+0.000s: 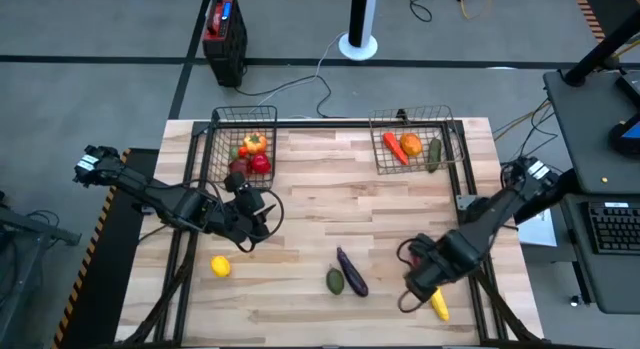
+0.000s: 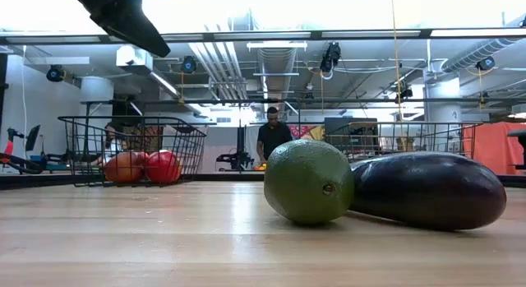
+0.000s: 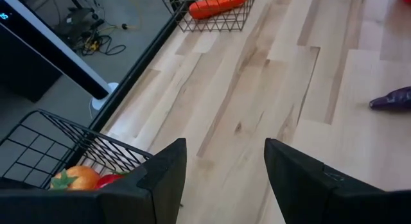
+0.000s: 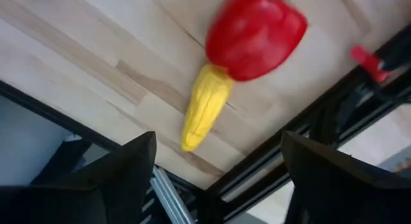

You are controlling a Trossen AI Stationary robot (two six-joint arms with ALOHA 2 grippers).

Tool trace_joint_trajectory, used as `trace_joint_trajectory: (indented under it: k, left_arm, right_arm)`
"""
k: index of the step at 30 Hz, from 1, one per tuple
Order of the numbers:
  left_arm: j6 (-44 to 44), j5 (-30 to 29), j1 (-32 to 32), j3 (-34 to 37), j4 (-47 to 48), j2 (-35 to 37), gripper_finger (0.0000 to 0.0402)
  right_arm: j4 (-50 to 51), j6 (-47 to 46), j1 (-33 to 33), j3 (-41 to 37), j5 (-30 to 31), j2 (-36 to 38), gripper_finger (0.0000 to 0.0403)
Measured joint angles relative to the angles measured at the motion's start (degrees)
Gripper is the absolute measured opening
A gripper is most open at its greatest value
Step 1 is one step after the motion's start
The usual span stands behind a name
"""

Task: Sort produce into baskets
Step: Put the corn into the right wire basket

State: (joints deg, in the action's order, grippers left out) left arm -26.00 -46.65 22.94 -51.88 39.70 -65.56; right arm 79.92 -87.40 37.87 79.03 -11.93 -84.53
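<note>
Several pieces already in both baskets [image 1: 243, 117]; lemon [image 1: 221, 266], eggplant [image 1: 351, 271], corn [image 1: 439, 306] left on table [image 1: 330, 189]. Both claws [image 1: 425, 285] open, empty.

The left arm is stretched from the left edge of the table toward its middle, and its wrist is bent toward the far side. The left gripper [image 1: 250, 204] is held over the left half of the table, near the far left corner. Its two dark fingers [image 3: 160, 179] are seen apart, with nothing between them.

The right arm is reached from the right edge down toward the near side of the table. The right gripper [image 1: 420, 284] is held well above the near right part. Its fingers [image 4: 119, 166] are spread wide, and nothing is gripped between them.
</note>
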Motion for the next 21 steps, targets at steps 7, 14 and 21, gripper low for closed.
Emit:
trace_joint_trajectory:
  k: [7,14,21]
  left_arm:
    - [0.0,0.0,0.0,0.0,0.0,0.0,0.0191]
    - [0.1,-0.9,0.0,0.0,-0.1,0.0,0.0191]
    - [0.3,-1.0,0.0,0.0,-0.1,0.0,0.0191]
  right_arm:
    - [-11.2,-12.6,7.4,-11.1,0.4,5.4,0.0325]
    - [-32.0,-18.1,11.9,-22.7,0.4,4.8,0.0325]
    - [-36.3,-19.5,13.7,-25.8,0.4,-0.1,0.0325]
